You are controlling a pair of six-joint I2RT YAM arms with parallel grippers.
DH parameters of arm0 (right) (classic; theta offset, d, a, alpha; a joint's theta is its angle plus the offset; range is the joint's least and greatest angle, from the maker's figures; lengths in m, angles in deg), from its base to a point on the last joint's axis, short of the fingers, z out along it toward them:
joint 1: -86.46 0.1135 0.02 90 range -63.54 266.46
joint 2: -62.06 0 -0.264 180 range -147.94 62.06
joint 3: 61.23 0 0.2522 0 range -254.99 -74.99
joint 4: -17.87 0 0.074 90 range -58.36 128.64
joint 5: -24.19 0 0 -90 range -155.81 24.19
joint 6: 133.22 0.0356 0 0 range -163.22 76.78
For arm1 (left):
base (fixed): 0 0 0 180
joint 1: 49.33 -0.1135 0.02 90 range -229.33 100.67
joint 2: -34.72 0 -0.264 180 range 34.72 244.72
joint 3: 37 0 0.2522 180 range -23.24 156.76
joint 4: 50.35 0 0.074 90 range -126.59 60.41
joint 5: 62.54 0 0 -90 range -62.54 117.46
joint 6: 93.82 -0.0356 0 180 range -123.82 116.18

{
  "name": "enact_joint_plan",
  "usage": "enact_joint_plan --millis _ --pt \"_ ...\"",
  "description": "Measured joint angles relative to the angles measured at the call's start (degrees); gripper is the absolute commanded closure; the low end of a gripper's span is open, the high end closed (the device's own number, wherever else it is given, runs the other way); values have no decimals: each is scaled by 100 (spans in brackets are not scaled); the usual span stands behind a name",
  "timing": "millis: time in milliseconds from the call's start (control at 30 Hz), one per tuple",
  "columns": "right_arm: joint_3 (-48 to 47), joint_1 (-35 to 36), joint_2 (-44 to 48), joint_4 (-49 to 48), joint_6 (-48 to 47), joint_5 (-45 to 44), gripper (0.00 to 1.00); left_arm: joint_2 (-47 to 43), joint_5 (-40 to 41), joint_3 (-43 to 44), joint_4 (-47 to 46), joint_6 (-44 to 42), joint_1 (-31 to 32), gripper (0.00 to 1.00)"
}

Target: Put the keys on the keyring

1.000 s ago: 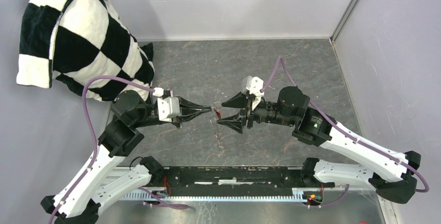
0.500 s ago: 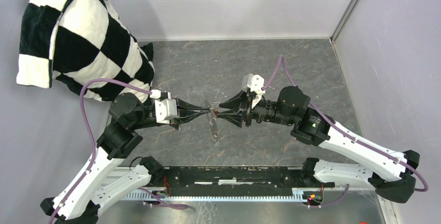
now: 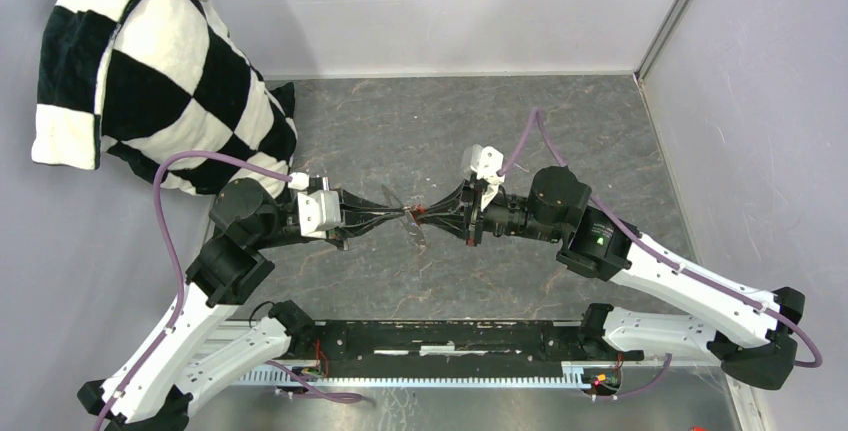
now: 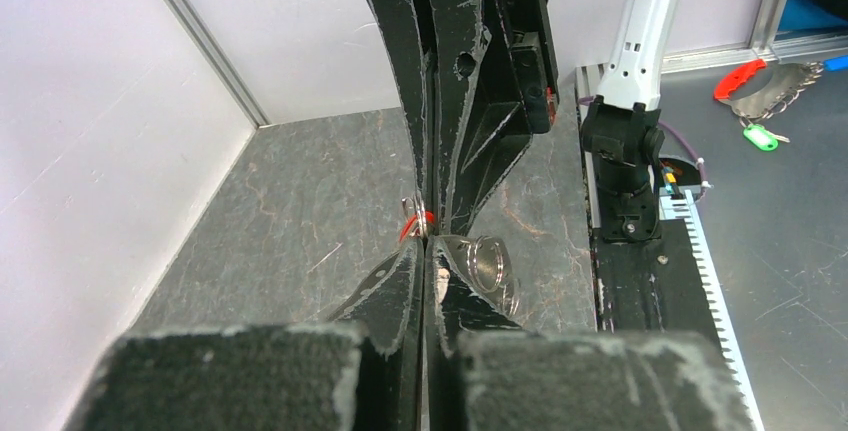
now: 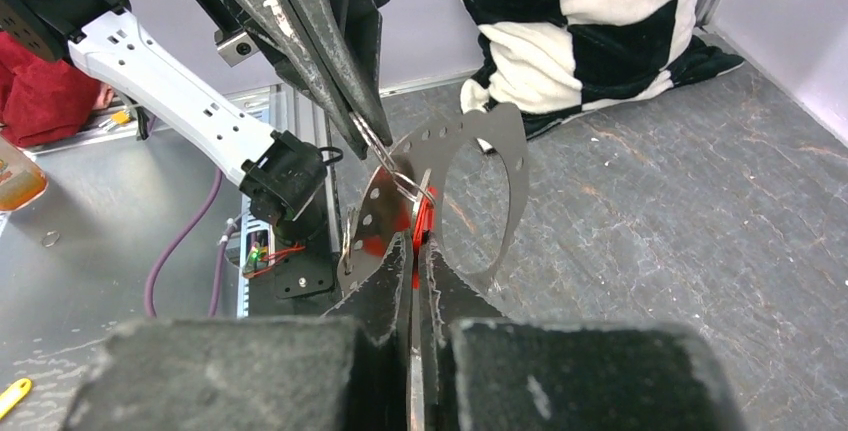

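Jaws closed both sides: your left gripper [image 4: 428,251] pinches the keyring [image 5: 517,177]; your right gripper [image 5: 415,251] clamps the red-tagged key [image 5: 422,217], tip-to-tip.

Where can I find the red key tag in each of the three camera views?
Top external: the red key tag is at the centre, where the left gripper and the right gripper meet tip to tip.
Left wrist: just left of centre, beside the meeting tips.
Right wrist: at the centre, between the right gripper's own tips.
Shared landmark: the two grippers meeting tip to tip above the grey table.
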Motion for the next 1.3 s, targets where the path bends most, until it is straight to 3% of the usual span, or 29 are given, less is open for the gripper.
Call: enact_joint_plan --millis 433,500,633,733,933,1300 --pt "35 0 44 302 -138 514 97 4 -28 0 22 -2 0 98" --pt "26 0 -2 337 -179 592 91 13 -52 0 46 -4 0 98" --pt "-173 -4 -144 647 -358 654 61 39 -114 0 149 -11 0 98" --pt "-413 -4 -162 955 -542 579 53 39 -181 2 208 -57 0 98" --pt "-911 -4 -70 1141 -946 476 53 85 -367 55 476 -238 0 98" --pt "-1012 -15 -354 1104 -1285 1001 68 138 -625 179 654 -319 0 98"
